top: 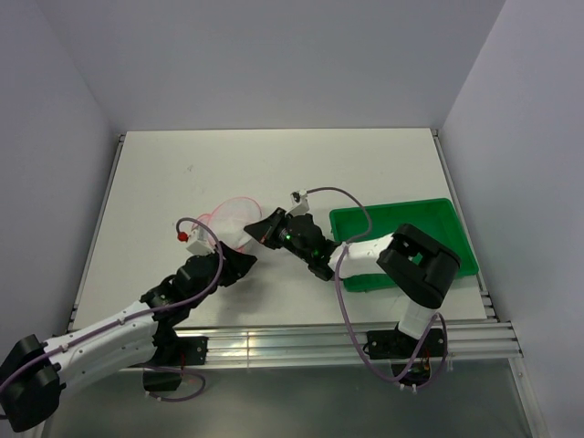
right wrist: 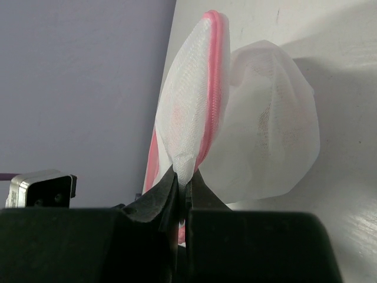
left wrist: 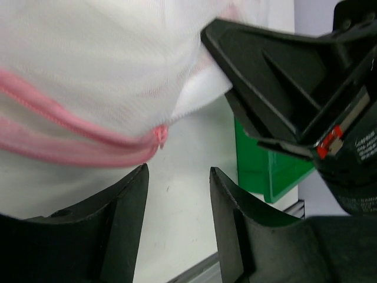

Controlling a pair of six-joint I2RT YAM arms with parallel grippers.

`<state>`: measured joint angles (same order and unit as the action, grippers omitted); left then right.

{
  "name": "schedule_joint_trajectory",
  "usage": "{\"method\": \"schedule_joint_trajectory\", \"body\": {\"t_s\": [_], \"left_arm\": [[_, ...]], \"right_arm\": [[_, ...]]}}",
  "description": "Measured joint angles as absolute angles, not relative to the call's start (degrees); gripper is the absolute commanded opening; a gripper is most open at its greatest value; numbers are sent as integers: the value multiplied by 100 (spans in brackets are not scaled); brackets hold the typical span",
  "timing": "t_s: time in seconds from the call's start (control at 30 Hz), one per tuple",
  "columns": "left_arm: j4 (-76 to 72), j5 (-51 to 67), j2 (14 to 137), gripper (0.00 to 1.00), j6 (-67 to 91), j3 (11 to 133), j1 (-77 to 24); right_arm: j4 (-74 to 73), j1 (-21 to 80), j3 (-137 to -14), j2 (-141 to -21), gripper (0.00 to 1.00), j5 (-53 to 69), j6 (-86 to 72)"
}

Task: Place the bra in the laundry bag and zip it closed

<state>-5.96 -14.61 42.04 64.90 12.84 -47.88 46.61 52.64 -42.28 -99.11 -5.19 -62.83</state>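
Pale tabletop (top: 274, 164); laundry bag (right wrist: 271, 130) white mesh, pink-rimmed.

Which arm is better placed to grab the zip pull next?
Probably left. The left end effector, open, sits right by the zip pull on the laundry bag, while the right end effector is shut on its mesh.

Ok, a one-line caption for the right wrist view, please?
Right gripper pinches the white mesh of the laundry bag, one pink-trimmed half standing upright.

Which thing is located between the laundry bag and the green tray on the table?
The right hand lies there, shut on the mesh edge of the laundry bag, its wrist beside the green tray. The top external view shows it.
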Motion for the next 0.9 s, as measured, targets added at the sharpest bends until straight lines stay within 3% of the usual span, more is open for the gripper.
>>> {"method": "schedule_joint_trajectory", "body": {"t_s": [0.5,0.7,0.77,0.9], "left_arm": [[-1774,-2099,4650,39,6573,1046,-4799],[-1916,-2165,4637,20,6624,893,-4799],[-1931,-2198,4598,21,6665,829,-4799],[-1946,-2228,4440,42,6737,742,-4799]], "right_arm": [[4683,5290,-4086,-9826,0,-585,-6206],[4692,5306,-4084,-9821,0,-617,-6206],[4689,5312,-4084,-9821,0,-620,-6206],[4692,5352,-4082,-9821,0,-633,-6204]]}}
